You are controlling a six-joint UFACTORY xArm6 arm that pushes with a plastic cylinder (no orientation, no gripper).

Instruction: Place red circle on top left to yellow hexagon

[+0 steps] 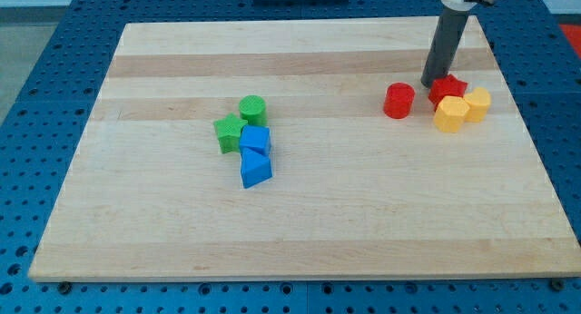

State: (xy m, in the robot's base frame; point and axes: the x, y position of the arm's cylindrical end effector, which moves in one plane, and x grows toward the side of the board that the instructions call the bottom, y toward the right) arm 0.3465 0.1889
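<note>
My arm shows only a little, near the top right corner of the wooden tabletop. The part you can see best is a straight rod. It is dark grey, smooth and round like a thick stick. It ends at my tip (427,84), which is flat and plain. At the top of the rod sits a white piece with a black band around it. The picture cuts the arm off there. No cables, screws or marks can be seen on the rod.
</note>
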